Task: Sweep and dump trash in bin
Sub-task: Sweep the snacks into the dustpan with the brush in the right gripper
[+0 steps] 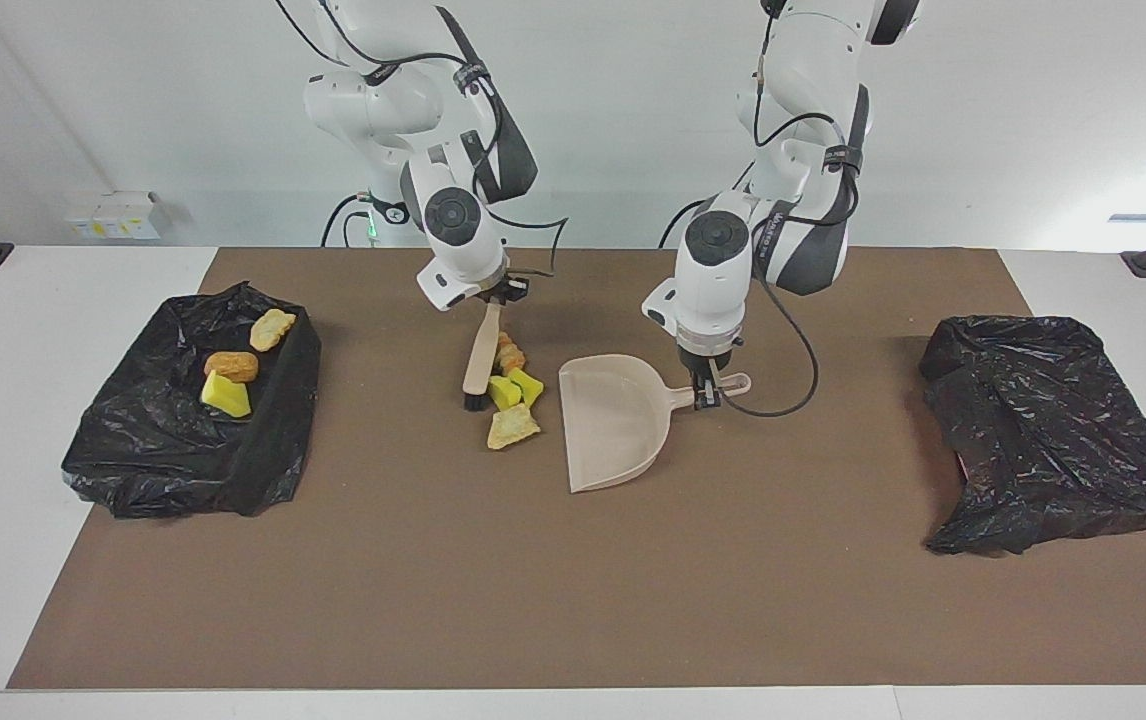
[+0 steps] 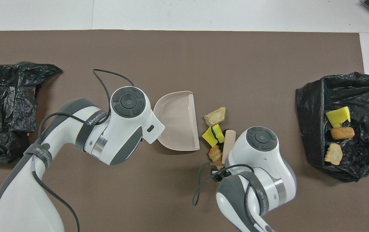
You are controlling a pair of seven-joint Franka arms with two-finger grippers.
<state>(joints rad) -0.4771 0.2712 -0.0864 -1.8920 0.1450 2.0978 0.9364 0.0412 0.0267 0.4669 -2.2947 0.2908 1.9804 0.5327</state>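
Fingers [image 1: 495,297] clamp brush [image 1: 479,362] against trash [image 1: 513,390].

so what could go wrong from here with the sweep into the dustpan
1. The tan lump lies off the brush's line, past its bristle end, so a sweep may miss it or push it past the dustpan's open edge.
2. The yellow chunks are bunched against the brush; they may roll or scatter rather than slide in.
3. The left gripper holds the dustpan only by its handle end, so a hard push might shift the pan.
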